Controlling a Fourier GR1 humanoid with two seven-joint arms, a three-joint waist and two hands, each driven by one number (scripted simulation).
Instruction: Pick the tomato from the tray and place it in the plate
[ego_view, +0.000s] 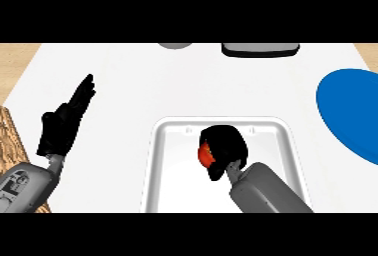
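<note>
tomato in tray, right hand curled round

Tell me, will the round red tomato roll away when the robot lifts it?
Probably not while held: the right hand curls over the round red tomato inside the white rectangular tray. Its rounded shape suggests it could roll once set on the flat blue plate. Its skin looks smooth, so maybe slippery.

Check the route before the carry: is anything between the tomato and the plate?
Nothing visible. The right robot hand is curled over the tomato in the tray; only the tray's right rim and bare counter lie before the plate.
</note>
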